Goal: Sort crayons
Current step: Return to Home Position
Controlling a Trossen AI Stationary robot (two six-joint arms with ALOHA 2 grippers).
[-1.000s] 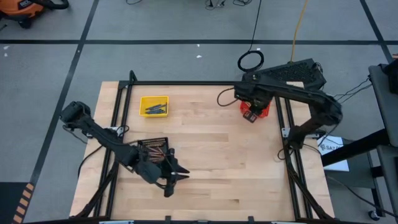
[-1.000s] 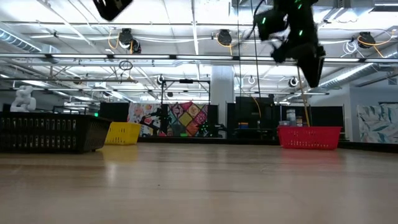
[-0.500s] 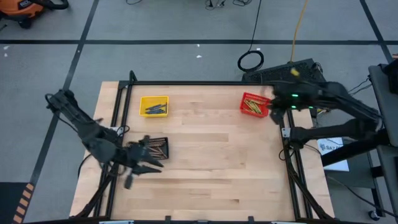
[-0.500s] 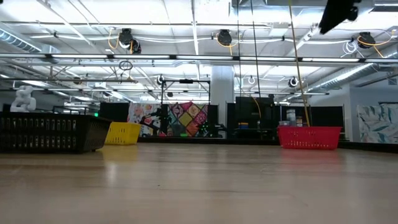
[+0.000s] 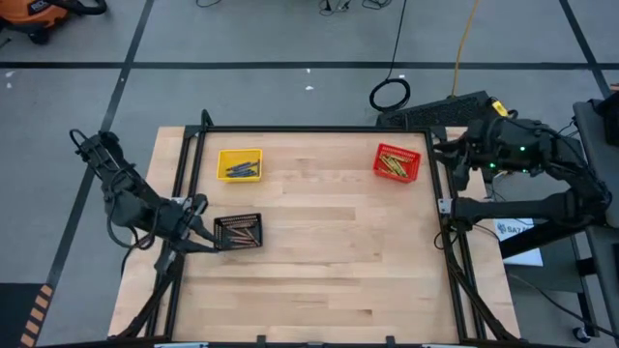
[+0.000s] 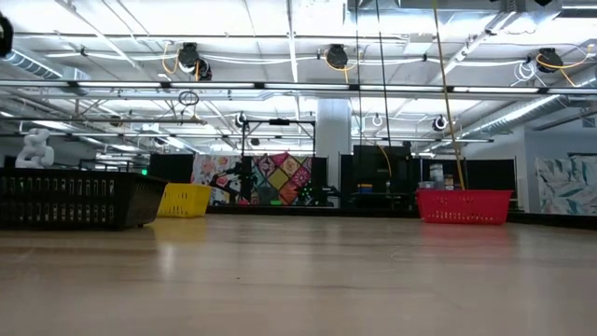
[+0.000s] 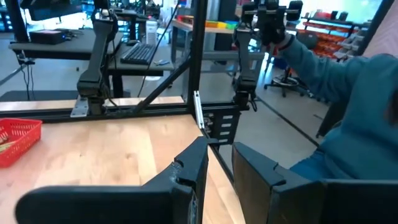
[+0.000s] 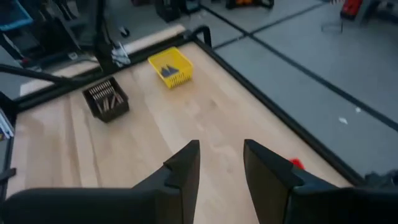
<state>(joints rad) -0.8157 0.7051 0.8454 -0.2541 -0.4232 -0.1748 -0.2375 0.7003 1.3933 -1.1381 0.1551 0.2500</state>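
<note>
Two-arm station seen from above, with the sorted crayons lying in three mesh baskets on the wooden table (image 5: 329, 261). Blue crayons (image 5: 239, 170) are lying in the yellow basket (image 5: 240, 153) at the far left. Yellow-green crayons (image 5: 393, 165) are filling the red basket (image 5: 413, 164) at the far right. Brown crayons (image 5: 240, 233) are resting in the black basket (image 5: 221, 232) near the left edge.

The left gripper (image 7: 217, 165) is hovering at the table's left edge, just beside the black basket. Its fingers (image 7: 193, 168) are standing a little apart and holding nothing. The right gripper (image 8: 221, 162) is hanging at the right edge, near the red basket, its fingers (image 8: 267, 171) likewise parted and empty.

A person in a teal sleeve (image 7: 354, 118) is showing beyond the table in the left wrist view.
</note>
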